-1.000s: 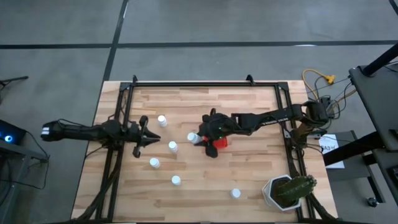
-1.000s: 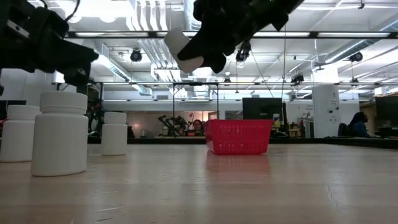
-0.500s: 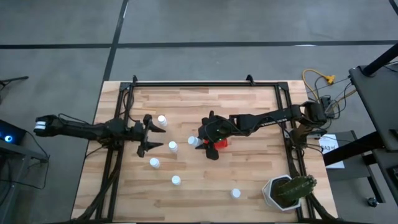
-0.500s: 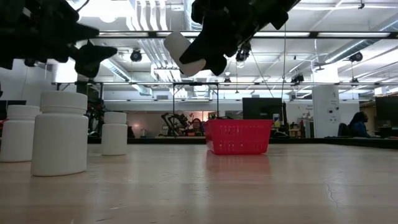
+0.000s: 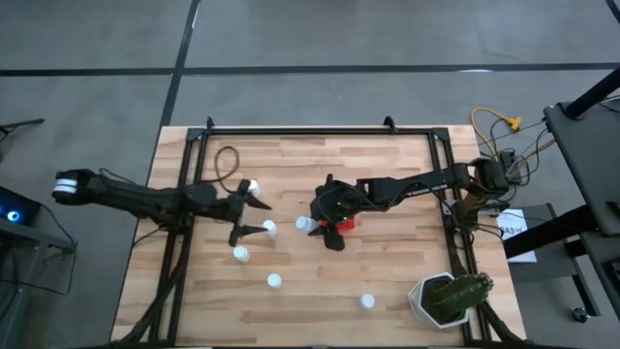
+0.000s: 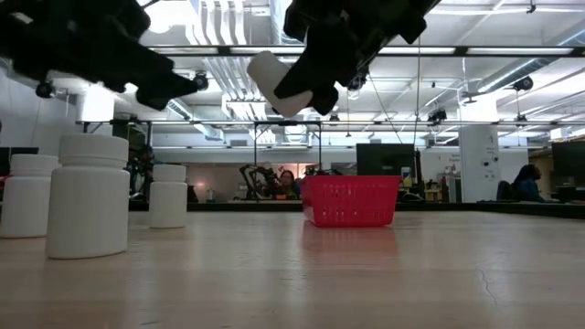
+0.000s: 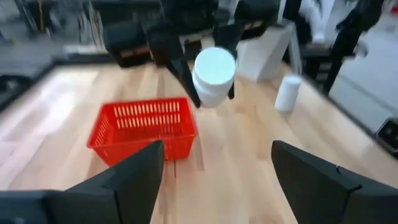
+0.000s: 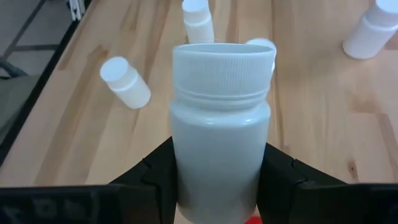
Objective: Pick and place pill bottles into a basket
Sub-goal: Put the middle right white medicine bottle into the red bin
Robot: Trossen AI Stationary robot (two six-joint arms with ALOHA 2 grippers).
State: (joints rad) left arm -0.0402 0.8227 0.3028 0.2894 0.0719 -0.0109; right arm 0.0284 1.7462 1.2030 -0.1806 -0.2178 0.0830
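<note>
Since the earlier frames, the left gripper [image 5: 254,206] had spread its fingers wide and reached further toward the middle of the table, while the right gripper [image 5: 325,215] had hardly moved.

From above, the right gripper was grasping a small white plastic pill bottle [image 5: 303,224] just beside the small red slotted plastic basket [image 5: 343,222], probably to carry it over the rim. The arm covered most of the basket. Five more bottles stood apart on the light wooden table [image 5: 387,271].

At table height, the held bottle [image 6: 271,79] hung tilted, high above the basket [image 6: 352,200] (how far in front of it, I could not tell).

The left wrist camera showed both open fingers empty, with the basket [image 7: 143,127] beyond; its inside looked empty, though blurred.

The right wrist camera showed the bottle [image 8: 220,127] clamped between both fingers.
</note>
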